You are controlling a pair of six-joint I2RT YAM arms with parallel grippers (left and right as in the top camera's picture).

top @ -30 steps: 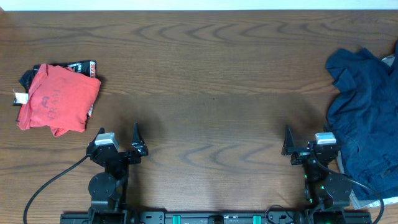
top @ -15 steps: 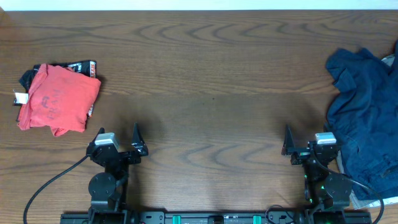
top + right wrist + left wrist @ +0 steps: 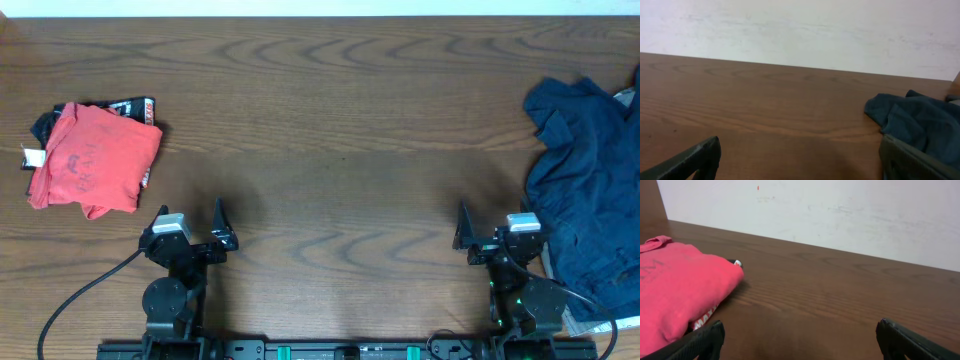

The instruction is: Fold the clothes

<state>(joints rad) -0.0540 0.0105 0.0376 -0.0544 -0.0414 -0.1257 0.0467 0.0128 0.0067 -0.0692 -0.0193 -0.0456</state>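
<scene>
— Which step are we on?
— The start, I judge; the clothes (image 3: 590, 190) lie in a crumpled navy heap on the tabletop (image 3: 340, 120), unfolded; next I'd reach in and pinch an edge.
— And the grippers?
— The right gripper (image 3: 497, 228) sits just beside the heap; the left gripper (image 3: 190, 222) is well apart from it; both are spread wide, holding nothing.

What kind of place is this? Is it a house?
Probably a robot test bench, not a home: a left gripper and right gripper sit open at a wooden table by a plain white wall, with clothes piled for folding.
</scene>
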